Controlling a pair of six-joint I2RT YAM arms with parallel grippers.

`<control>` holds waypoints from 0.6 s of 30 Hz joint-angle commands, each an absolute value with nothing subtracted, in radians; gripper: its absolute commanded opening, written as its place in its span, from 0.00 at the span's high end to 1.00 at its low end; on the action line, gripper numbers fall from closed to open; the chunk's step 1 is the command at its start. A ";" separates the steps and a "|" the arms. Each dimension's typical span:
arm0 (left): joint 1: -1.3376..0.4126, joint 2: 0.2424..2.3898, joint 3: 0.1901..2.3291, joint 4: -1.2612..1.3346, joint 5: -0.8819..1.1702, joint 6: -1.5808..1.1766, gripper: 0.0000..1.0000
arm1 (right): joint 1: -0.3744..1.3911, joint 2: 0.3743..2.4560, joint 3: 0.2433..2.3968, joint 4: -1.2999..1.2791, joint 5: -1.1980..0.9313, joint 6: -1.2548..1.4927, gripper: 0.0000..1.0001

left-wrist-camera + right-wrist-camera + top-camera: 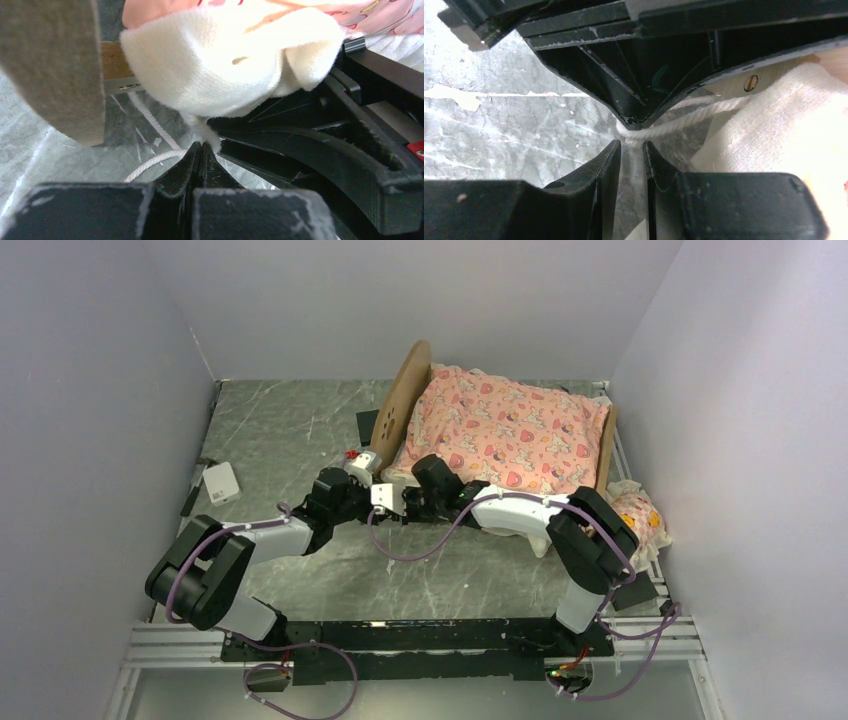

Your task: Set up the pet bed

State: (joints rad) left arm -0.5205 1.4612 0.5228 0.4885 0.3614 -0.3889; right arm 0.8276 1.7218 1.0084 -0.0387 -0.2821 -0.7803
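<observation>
The pet bed (412, 380) stands at the back of the table, its rounded wooden headboard (55, 65) on the left. A pink cartoon-print mattress (505, 430) lies on it, and its white underside corner (220, 65) hangs over the near left corner. My left gripper (201, 146) is shut on a white cord (150, 164) from that corner. My right gripper (631, 147) faces it tip to tip. Its fingers stand a narrow gap apart, with the cord (664, 127) lying just beyond their tips and not between them. From above, both grippers (392, 505) (408, 502) meet below the headboard.
A frilled pillow (640, 515) lies against the right wall beside the footboard. A small white box (221, 482) and a dark stick (192, 495) sit at the left. A black flat piece (367, 425) lies left of the headboard. Walls close in on three sides.
</observation>
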 commanded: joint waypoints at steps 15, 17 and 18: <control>-0.525 1.442 0.555 0.513 0.386 -0.371 1.00 | 0.809 1.736 1.041 0.018 -0.279 -0.813 0.74; -0.525 1.440 0.553 0.515 0.387 -0.371 1.00 | 0.807 1.735 1.034 0.041 -0.277 -0.806 0.75; -0.525 1.439 0.552 0.516 0.389 -0.371 1.00 | 0.806 1.735 1.033 0.048 -0.275 -0.803 0.75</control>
